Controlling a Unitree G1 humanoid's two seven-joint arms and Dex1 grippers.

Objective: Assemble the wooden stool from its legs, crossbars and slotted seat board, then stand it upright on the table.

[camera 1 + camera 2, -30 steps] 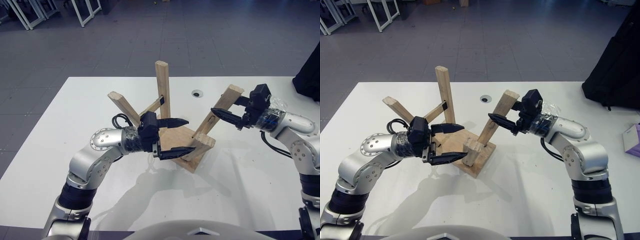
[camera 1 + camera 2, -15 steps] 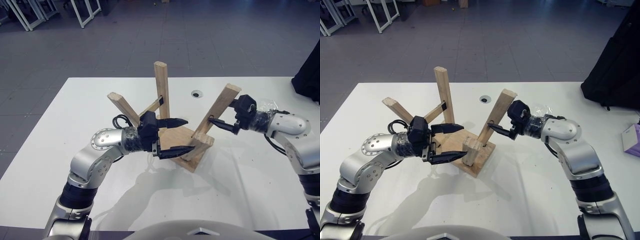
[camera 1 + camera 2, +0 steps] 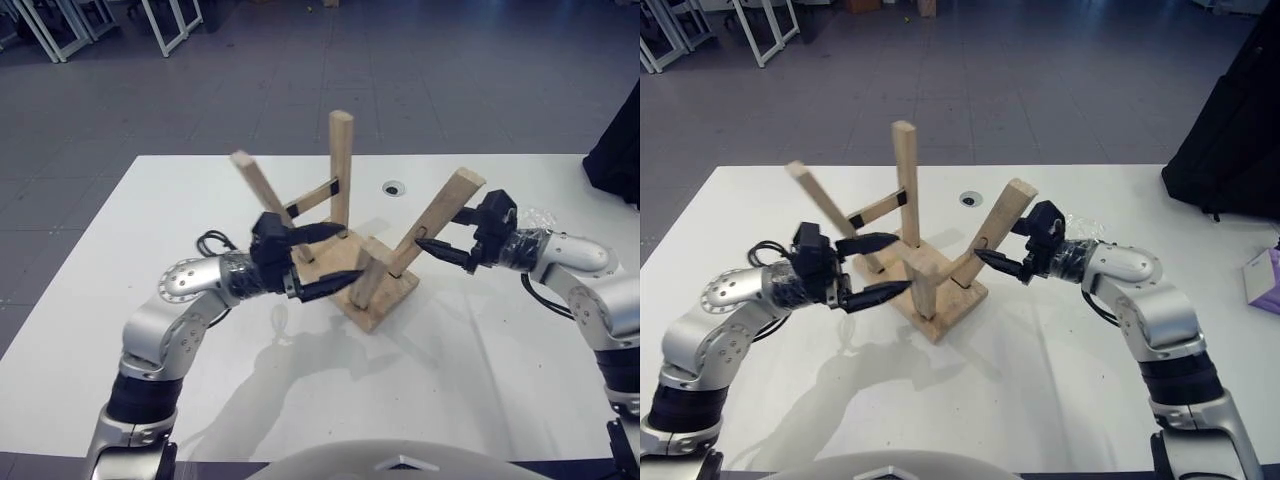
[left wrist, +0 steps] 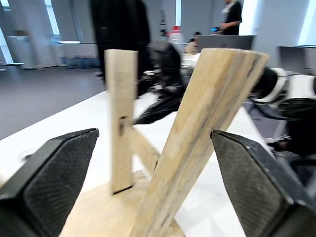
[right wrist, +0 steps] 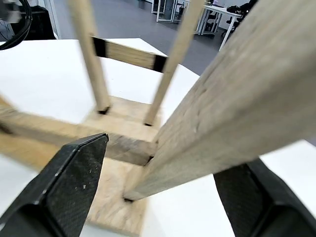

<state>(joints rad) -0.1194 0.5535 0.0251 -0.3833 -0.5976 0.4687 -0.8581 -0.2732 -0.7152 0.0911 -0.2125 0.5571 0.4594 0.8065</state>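
Across the white table the stool is sitting upside down near the middle, its seat board lying on the surface and its legs splaying upward. A crossbar is bridging the back-left leg and the centre leg. You are turning the upside-down stool around on the table, and you are wanting both arms committed before anything lifts. The left gripper is spread wide, straddling the front leg with one finger against it, pushing it along but not gripping it. The right gripper is likewise gaping around the right leg, partway up, well above where that leg is entering the board; whether a pad is brushing the wood you cannot tell. Before closing, be centring each leg between the fingers, gripping close to the board where the joint is stiffest, and closing both sides together. Uneven pressure is likely risking a leg levering out of its slot. While turning it upright, be pivoting on one board edge rather than hoisting the whole frame clear.
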